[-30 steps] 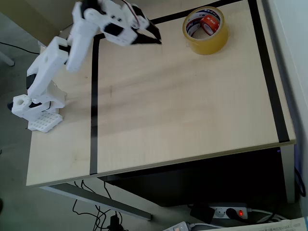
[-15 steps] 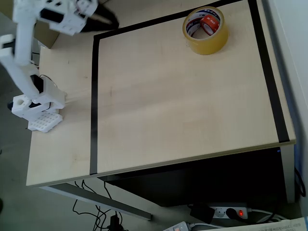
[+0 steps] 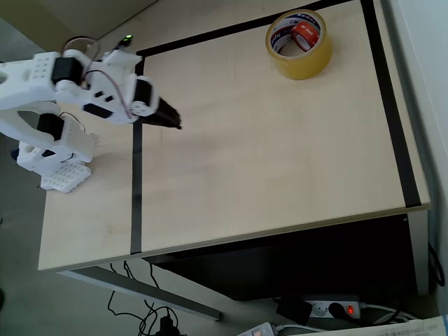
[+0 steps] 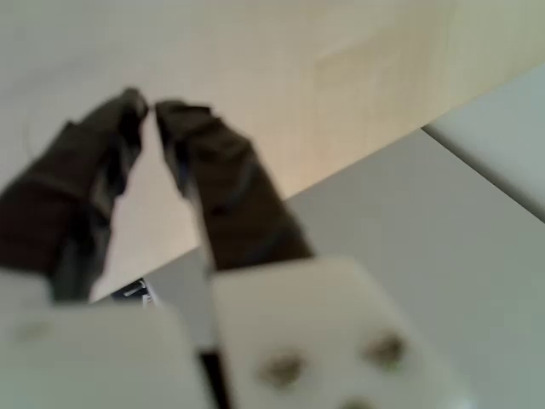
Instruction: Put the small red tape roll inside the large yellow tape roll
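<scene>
Both rolls sit nested at the counter's (image 3: pixel 280 175) far corner: we see the small red tape roll (image 3: pixel 305 32) inside the large yellow tape roll (image 3: pixel 299 45), so our end effector (image 3: pixel 175 124), fingertips nearly together and empty, hangs well apart.

Office: desk (image 3: pixel 280 161), power strip (image 3: pixel 329 308)

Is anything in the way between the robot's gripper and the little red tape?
Nothing visible is. Bare table lies between the gripper and the small red tape roll, which already sits inside the large yellow tape roll.
</scene>
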`<action>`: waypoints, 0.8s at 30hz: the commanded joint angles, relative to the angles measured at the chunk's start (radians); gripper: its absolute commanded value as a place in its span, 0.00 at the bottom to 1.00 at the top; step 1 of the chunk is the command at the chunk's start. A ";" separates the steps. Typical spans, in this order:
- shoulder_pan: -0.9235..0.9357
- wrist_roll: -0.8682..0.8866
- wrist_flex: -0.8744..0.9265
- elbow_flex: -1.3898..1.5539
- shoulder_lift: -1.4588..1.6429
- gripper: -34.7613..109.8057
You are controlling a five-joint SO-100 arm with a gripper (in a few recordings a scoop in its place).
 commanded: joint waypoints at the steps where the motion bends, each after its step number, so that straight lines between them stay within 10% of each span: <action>1: -0.009 0.020 -0.003 0.117 0.308 0.24; 24: -0.064 0.057 0.322 0.647 1.129 0.25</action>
